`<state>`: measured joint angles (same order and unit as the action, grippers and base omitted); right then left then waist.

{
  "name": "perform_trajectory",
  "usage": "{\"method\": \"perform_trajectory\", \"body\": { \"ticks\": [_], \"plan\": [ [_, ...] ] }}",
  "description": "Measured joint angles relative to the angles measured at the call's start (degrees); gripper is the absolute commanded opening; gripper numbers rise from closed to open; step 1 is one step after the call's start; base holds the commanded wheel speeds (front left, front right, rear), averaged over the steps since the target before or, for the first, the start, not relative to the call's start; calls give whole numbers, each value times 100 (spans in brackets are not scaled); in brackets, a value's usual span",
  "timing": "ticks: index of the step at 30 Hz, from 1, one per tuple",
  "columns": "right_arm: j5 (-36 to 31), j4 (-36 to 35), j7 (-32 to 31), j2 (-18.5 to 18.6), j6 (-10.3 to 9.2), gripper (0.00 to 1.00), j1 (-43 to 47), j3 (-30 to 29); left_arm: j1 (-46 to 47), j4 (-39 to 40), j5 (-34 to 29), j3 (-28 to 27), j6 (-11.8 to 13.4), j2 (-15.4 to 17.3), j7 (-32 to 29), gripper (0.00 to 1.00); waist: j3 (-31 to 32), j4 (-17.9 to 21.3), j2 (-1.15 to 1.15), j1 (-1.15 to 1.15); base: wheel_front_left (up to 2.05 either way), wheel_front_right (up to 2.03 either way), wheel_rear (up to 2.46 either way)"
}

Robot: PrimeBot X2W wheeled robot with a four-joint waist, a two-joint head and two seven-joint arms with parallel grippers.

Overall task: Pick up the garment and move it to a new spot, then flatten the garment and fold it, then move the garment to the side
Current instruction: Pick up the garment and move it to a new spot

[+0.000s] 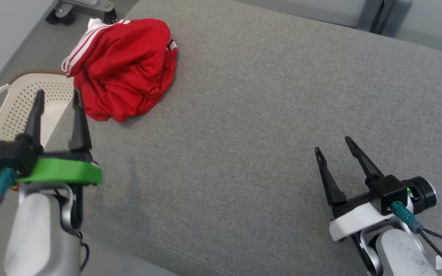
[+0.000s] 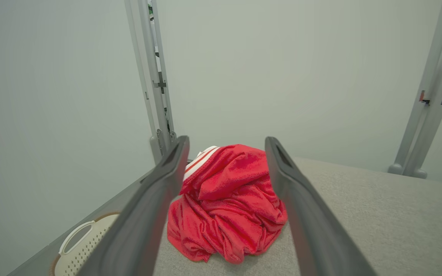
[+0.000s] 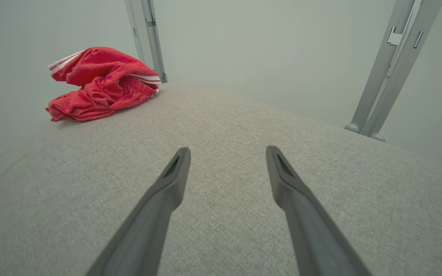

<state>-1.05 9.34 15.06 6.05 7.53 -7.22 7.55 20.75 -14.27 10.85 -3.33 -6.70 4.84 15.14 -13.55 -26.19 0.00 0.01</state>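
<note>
Head view shows the crumpled red sports garment with white stripes (image 1: 123, 69) heaped at the far left corner of the grey fabric-covered tabletop (image 1: 251, 115), with a cream perforated plastic basket (image 1: 17, 82) just off that edge. The left gripper (image 1: 58, 92) hovers near the heap, fingers spread and empty. The right gripper (image 1: 332, 144), likewise spread and empty, sits well apart at the near right. For a clean pickup, the left should probably descend over a thick upper fold, close deep enough to catch several layers, then lift clear before carrying it centreward.

Even soft light, faint shadows, wide-angle wrist distortion.
</note>
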Motion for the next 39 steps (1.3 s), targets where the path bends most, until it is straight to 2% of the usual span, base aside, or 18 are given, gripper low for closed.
{"method": "perform_trajectory", "body": {
  "ticks": [3,6,10,12,16,19,22,25,35,36,37,39],
  "plan": [
    [-29,-46,0,73,0,100,-125,-19,765,-531,105,30,-38,353,-1,100,-276,84,0,0,0,0,0],
    [-78,-98,-1,147,0,100,-199,-79,1516,-1066,145,294,-62,771,-198,100,-547,173,0,0,0,0,0],
    [-148,-266,0,214,0,100,-359,-366,2519,-1666,405,973,-68,1392,-837,100,-927,294,0,1,0,0,0],
    [-208,-323,-1,242,0,100,-361,-442,2998,-1980,815,1299,-69,1621,-1252,100,-1124,354,0,0,0,0,0],
    [-248,-436,1,264,0,100,-366,-478,3662,-2569,1574,1758,-69,1914,-2202,100,-1442,461,0,0,0,0,0],
    [-270,-552,18,276,1,100,-424,-421,4109,-3100,2031,1878,-70,2126,-2771,100,-1664,565,0,0,0,0,0],
    [-272,-662,23,255,4,100,-493,-436,4260,-3551,2577,2037,-70,2072,-3460,100,-1829,675,0,0,0,0,0],
    [-289,-801,44,230,5,100,-513,-467,4311,-3777,2852,2208,-70,2062,-3705,100,-1970,765,0,-1,0,0,0],
    [-331,-1085,68,294,9,100,-543,-530,4380,-4116,3330,2673,-70,2118,-3241,100,-2316,894,0,-1,0,0,0],
    [-333,-1095,69,297,9,100,-543,-530,4381,-4098,3375,2765,-70,2109,-3185,15,-2329,892,0,-1,0,0,0],
    [-338,-1098,69,301,9,100,-543,-531,4381,-4076,3382,2832,-70,2112,-3051,0,-2329,887,0,-1,0,0,0],
    [-345,-1084,69,315,9,100,-542,-541,4390,-3986,3363,3012,-70,2157,-2609,0,-2303,873,0,-1,0,0,0]
  ]
}}
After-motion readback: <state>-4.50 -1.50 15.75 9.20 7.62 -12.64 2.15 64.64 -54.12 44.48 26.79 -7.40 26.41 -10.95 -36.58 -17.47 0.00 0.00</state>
